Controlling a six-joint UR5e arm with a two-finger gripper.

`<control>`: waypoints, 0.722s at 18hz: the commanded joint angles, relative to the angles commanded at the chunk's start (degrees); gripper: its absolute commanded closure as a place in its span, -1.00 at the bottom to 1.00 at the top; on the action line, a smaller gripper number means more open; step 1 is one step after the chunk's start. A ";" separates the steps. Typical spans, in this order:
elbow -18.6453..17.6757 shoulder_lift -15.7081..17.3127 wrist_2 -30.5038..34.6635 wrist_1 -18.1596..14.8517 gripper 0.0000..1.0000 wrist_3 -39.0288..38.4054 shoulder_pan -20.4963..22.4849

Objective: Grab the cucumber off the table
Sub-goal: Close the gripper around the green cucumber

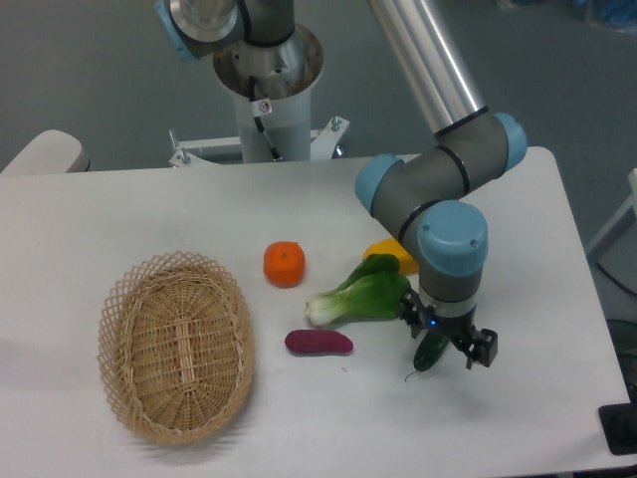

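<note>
The two-finger claw (444, 348) is open above the small dark green cucumber (432, 351), low over the large white table (119, 209); grey floor lies beyond.

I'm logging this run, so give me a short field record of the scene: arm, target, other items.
gripper: above the cucumber, jaws open; not gripping it
cucumber: near the table surface, right of bok choy
eggplant: in front of bok choy
orange item: behind eggplant
yellow item: partly hidden by arm
basket: left, empty
</note>
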 joint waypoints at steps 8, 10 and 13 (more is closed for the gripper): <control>-1.58 -0.97 0.09 0.53 -1.00 0.18 0.00; -2.11 -1.14 0.00 1.14 -1.00 0.26 0.00; -2.73 -1.32 0.00 1.41 -1.00 0.44 0.00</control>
